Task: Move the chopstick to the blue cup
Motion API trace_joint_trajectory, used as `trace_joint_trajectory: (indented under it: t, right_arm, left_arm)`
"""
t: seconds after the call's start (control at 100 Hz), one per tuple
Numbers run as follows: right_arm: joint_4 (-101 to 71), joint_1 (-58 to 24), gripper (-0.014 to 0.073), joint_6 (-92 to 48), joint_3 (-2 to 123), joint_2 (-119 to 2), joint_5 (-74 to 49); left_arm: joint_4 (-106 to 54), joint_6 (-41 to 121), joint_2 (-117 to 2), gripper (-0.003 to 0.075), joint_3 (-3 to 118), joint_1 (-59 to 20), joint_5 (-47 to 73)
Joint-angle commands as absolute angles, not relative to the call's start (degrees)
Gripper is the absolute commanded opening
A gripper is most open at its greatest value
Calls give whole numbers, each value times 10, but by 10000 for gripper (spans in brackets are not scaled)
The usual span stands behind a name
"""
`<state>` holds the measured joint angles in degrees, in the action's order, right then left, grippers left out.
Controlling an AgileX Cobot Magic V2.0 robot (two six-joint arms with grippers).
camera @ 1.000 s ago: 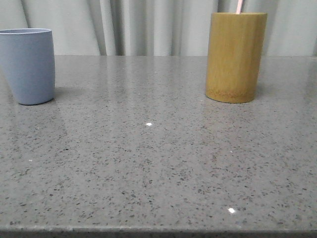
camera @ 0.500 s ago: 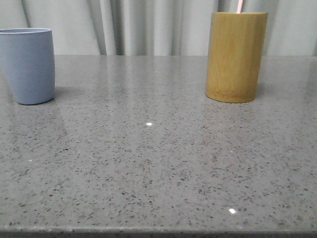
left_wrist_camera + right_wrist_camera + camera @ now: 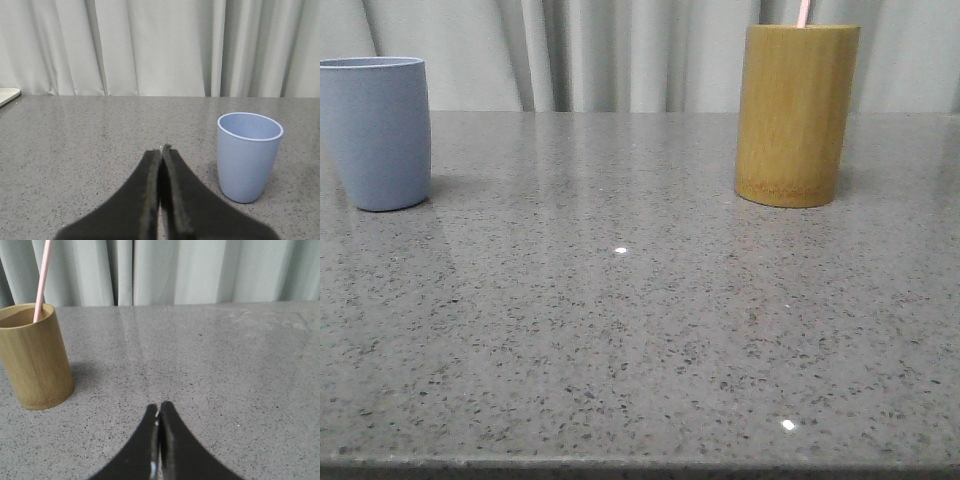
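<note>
The blue cup stands upright at the far left of the grey table; it also shows in the left wrist view, empty. A pale pink chopstick sticks up out of the yellow-brown bamboo holder at the back right; the right wrist view shows the stick leaning in the holder. My left gripper is shut and empty, low over the table beside the cup. My right gripper is shut and empty, apart from the holder. Neither gripper shows in the front view.
Pale curtains hang behind the table. The speckled grey table reaches to its front edge at the bottom of the front view. A white object's corner lies at the table's far edge in the left wrist view.
</note>
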<state>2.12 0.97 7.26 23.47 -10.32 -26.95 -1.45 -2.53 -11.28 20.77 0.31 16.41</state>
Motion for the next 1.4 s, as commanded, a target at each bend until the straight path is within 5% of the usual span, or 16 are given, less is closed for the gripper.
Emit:
trace_joint_trajectory:
  t: [0.0,0.13,0.35,0.46,0.9,1.39]
  right_arm:
    - [23,11,-64,71,293,-157,-252]
    - [23,11,25,71,338,-215,-257]
    - [18,11,336,71,388,-291,-262]
    - [17,11,436,71,402,-307,-266]
    - [14,11,433,71,401,-307,-255]
    - [14,11,433,71,401,-307,-251]
  left_arm:
    - [-20,-28,-158,-17,260,5,136]
    - [-20,-28,-218,45,316,5,158]
    - [-20,-28,-290,339,373,5,159]
    - [-20,-28,-308,377,387,5,160]
    - [-23,-28,-338,366,401,5,168]
    - [-77,13,-598,431,654,5,361]
